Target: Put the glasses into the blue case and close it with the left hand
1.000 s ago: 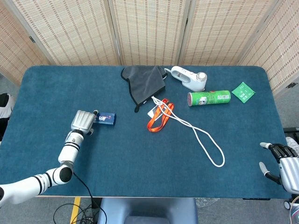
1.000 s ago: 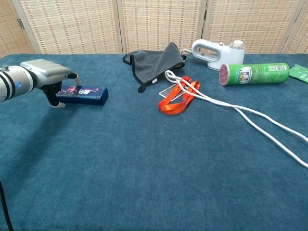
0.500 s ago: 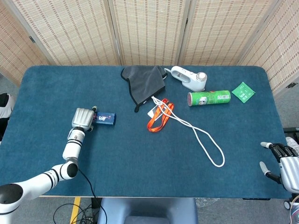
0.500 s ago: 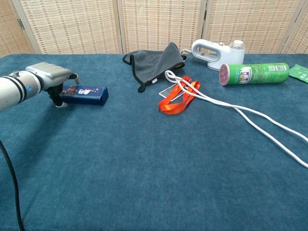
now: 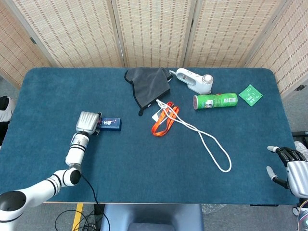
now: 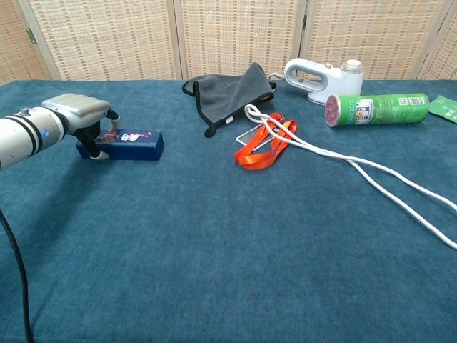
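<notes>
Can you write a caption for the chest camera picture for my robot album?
Robot's left hand touches the end of a closed blue rectangular case on the blue felt table.

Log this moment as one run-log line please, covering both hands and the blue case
left hand: fingers resting on end of closed blue rectangular case | right hand: idle at table edge, holding nothing | glasses: not visible

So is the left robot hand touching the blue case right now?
Touching. In the chest view the left robot hand has its fingers down on the near end of the blue case, with no gap showing.
</notes>
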Available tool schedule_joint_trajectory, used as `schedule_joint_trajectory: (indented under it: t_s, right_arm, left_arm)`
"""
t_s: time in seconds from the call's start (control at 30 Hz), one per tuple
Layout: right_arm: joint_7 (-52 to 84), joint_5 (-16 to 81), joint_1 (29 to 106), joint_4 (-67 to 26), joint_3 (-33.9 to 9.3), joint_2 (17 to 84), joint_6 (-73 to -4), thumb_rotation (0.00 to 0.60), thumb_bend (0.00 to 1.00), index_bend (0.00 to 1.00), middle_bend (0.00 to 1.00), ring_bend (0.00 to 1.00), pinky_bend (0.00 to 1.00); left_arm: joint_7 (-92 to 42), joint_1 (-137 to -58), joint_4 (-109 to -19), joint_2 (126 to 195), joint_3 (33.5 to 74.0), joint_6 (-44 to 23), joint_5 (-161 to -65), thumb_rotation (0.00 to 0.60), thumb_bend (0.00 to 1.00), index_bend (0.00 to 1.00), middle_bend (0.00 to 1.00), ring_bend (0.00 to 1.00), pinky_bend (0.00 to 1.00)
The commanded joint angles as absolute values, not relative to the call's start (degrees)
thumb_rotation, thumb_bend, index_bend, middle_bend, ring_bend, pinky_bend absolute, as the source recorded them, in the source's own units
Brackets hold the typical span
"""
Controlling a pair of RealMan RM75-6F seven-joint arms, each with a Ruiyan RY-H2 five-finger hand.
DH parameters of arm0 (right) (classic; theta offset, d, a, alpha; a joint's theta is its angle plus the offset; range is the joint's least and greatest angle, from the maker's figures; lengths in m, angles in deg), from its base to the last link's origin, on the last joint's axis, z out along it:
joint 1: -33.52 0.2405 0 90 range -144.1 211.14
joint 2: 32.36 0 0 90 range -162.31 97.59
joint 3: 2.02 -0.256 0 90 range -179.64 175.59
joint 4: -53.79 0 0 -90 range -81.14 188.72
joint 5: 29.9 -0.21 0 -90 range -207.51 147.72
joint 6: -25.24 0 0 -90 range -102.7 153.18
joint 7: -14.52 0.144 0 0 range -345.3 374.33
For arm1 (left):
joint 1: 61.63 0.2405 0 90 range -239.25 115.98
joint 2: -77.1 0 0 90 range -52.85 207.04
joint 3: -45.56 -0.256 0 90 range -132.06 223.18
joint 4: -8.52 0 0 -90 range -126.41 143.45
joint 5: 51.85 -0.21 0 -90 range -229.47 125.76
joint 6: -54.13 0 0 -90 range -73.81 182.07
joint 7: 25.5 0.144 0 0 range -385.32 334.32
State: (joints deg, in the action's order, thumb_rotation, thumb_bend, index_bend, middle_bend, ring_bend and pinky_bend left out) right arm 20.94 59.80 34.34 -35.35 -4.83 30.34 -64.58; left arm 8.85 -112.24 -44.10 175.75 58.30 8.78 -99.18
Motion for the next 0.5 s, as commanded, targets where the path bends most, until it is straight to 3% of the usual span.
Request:
schedule_joint_trajectory:
  t_s: [0.03,0.1,0.2,0.33,0.5]
  right_arm:
    - [20.9,59.8,34.4,-35.4,-4.9,30.3,-64.6,0.6,0.33,0.26,0.34,0.29,0.26]
    - [20.8,59.8,34.4,-35.5,-4.9,30.2,-64.7,0.6,0.33,0.26,0.34,0.29,0.26]
    - [20.7,59.9,34.5,-35.6,-5.0,30.0,-64.5,0.6,0.33,0.26,0.34,0.29,0.26]
    - [20.3,60.1,35.0,-35.9,-5.0,29.6,-64.0,0.6,0.33,0.26,0.34,0.29,0.26]
    - [19.4,60.1,35.8,-36.7,-5.1,28.9,-62.7,0.6,0.33,0.26,0.34,0.29,0.26]
  left_arm:
    - [9.6,-111.7,-47.7,173.7,58.6,8.7,-97.5,0.6,0.32,0.15,0.89,0.82,1.0]
    - [9.2,-111.0,-50.5,172.3,58.9,7.5,-97.4,0.6,0.32,0.07,0.84,0.78,1.0]
    - [7.1,-109.7,-54.3,170.2,59.6,5.2,-98.0,0.6,0.32,0.03,0.76,0.72,1.0]
    - [1.0,-106.1,-60.8,167.0,61.4,-0.3,-99.5,0.6,0.32,0.08,0.71,0.67,0.98]
    - [-4.9,-100.0,-67.8,163.3,59.6,-9.6,-106.4,0.6,0.32,0.16,0.62,0.57,0.81]
